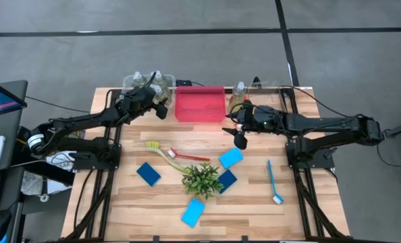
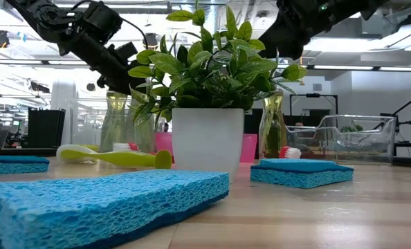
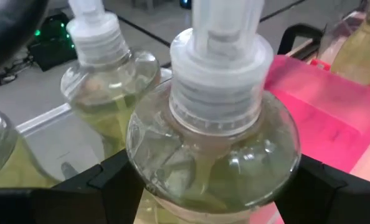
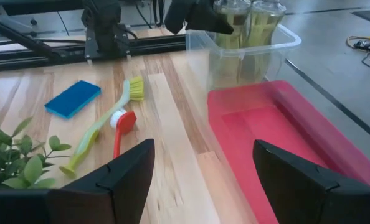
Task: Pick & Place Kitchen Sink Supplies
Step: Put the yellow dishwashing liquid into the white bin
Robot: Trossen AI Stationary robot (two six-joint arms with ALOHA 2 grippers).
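- The bottle (image 3: 213, 155) of yellow-green liquid sat between my left gripper's (image 1: 161, 106) dark fingers (image 3: 104, 186), one pad on each side of its round body, over the near edge of the clear bin (image 1: 129, 84) at the table's back left.
- In my left wrist view the pads looked pressed to the glass, so I read that gripper as pinching the bottle, though I could not tell whether its base already rested on the bin floor.
- Other bottles (image 3: 104, 74) stood just beside it in the same bin, so I judged this step to be setting the bottle down among them.
- The next move, as I saw it, called for lowering straight, spreading the fingers only once the base was seated, and lifting clear without knocking the neighbours.
- One more bottle (image 1: 239, 91) stood at the back, just right of the red bin (image 1: 199, 104).
- My right gripper (image 1: 239, 138) hung near that bin with its fingers spread wide and nothing between them.
- Out on the table lay the yellow brush (image 1: 161, 151), red brush (image 1: 189, 156) and blue brush (image 1: 273, 182), with four blue sponges (image 1: 193, 212) around the small plant (image 1: 202, 179), all yet to be picked.
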